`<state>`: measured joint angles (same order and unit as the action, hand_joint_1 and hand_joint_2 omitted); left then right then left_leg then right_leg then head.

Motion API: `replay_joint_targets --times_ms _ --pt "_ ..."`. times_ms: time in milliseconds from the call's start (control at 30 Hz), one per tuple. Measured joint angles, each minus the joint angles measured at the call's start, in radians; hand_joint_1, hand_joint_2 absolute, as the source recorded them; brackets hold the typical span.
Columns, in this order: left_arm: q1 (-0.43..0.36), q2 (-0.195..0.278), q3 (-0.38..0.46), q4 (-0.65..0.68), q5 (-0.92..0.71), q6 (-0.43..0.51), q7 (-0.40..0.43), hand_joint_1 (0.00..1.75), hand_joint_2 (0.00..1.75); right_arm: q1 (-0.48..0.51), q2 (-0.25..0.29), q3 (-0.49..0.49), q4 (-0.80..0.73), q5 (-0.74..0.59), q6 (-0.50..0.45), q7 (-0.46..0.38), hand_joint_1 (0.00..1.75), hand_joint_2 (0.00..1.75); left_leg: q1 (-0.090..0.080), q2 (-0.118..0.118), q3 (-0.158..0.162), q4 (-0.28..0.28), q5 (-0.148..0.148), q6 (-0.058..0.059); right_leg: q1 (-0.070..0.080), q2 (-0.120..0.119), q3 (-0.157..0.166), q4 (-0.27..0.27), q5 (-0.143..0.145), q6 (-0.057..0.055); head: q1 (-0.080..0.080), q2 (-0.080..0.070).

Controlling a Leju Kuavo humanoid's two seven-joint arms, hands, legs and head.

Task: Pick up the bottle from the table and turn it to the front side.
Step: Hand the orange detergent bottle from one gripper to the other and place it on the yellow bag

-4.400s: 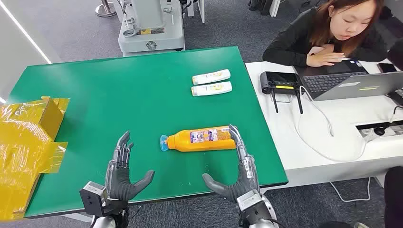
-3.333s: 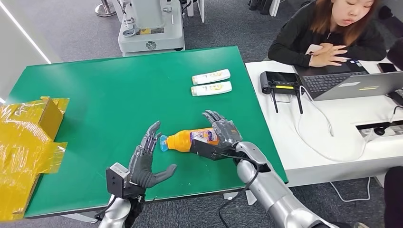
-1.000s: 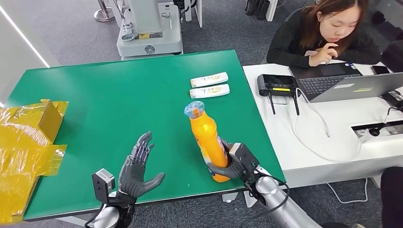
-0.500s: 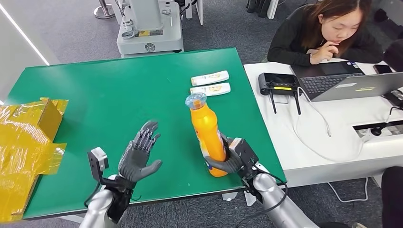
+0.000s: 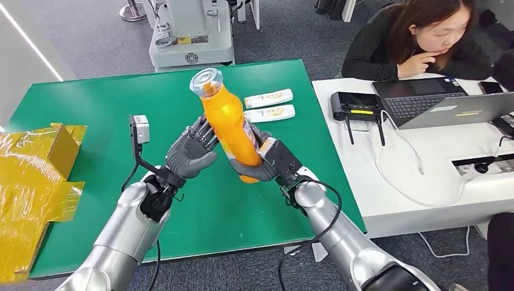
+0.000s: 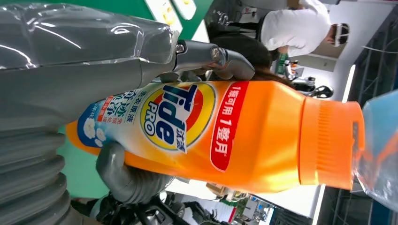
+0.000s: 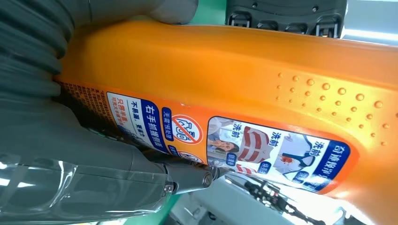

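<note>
Head view: both hands, left (image 5: 191, 154) and right (image 5: 265, 162), clasp the tilted orange plastic detergent bottle (image 5: 227, 124) above the green table (image 5: 109, 121), two small white tubes (image 5: 269, 105) lying just behind.

Glossy orange plastic bottle (image 5: 228, 124), smooth, with raised dimples on one side, printed label, ribbed orange cap under clear film. Matt grey ribbed cover on right hand (image 5: 265, 162) and left hand (image 5: 189, 154). Brushed silver metal arms (image 5: 124, 230). Matt green table (image 5: 121, 115). Crinkled glossy yellow wrap (image 5: 30, 176).
</note>
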<state>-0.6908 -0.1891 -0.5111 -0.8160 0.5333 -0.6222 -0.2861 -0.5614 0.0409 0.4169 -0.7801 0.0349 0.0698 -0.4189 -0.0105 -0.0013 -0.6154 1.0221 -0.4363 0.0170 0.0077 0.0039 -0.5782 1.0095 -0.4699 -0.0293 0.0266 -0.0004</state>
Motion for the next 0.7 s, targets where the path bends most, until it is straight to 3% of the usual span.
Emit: replay_joint_targets --times_ms 700 --pt "-0.054 -0.001 -0.032 0.081 0.023 0.003 -0.003 0.00 1.75 -0.017 0.003 0.003 0.026 0.013 0.019 0.011 1.75 1.75 0.000 0.000 -0.001 0.000 0.000 0.000 0.000 0.000 -0.001 0.000 0.000 0.000 0.000 0.000"
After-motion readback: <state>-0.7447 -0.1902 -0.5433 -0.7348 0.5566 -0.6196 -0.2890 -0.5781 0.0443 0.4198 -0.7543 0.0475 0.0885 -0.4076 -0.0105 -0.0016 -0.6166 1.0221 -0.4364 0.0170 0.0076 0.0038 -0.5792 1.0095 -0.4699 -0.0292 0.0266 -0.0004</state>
